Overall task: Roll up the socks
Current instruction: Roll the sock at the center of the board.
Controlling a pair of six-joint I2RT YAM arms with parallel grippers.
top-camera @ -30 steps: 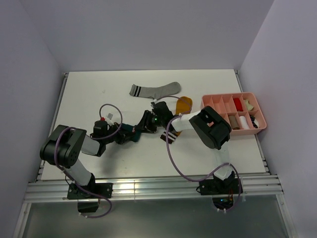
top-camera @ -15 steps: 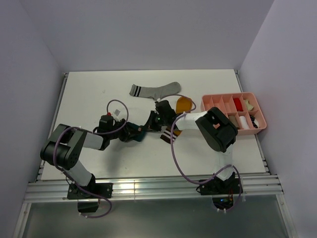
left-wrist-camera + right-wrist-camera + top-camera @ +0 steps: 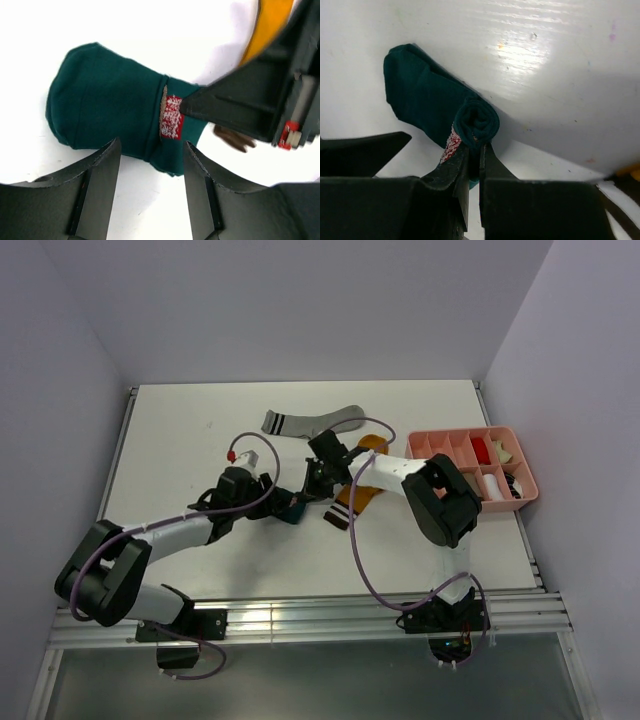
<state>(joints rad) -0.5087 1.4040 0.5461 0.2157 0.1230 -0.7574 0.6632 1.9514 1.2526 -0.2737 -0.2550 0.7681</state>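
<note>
The dark teal sock (image 3: pixel 110 115) lies on the white table, its toe end flat and its other end wound into a small roll (image 3: pixel 477 120). My right gripper (image 3: pixel 474 147) is shut on the edge of that roll. My left gripper (image 3: pixel 151 146) stands open over the sock's near edge, with that edge between its fingers. In the top view the teal sock (image 3: pixel 291 510) lies between the left gripper (image 3: pixel 278 504) and the right gripper (image 3: pixel 306 490). The grey sock (image 3: pixel 312 422) lies flat farther back. The mustard sock (image 3: pixel 366 478) lies under the right arm.
A pink compartment tray (image 3: pixel 432 440) holding small rolled bundles stands at the right side of the table. The mustard sock's striped cuff (image 3: pixel 340 516) lies just right of the teal sock. The right gripper's fingers (image 3: pixel 235 105) reach into the left wrist view.
My left gripper has opened, let go of the teal sock and reached further right. My right gripper has shut on the sock's rolled end.
</note>
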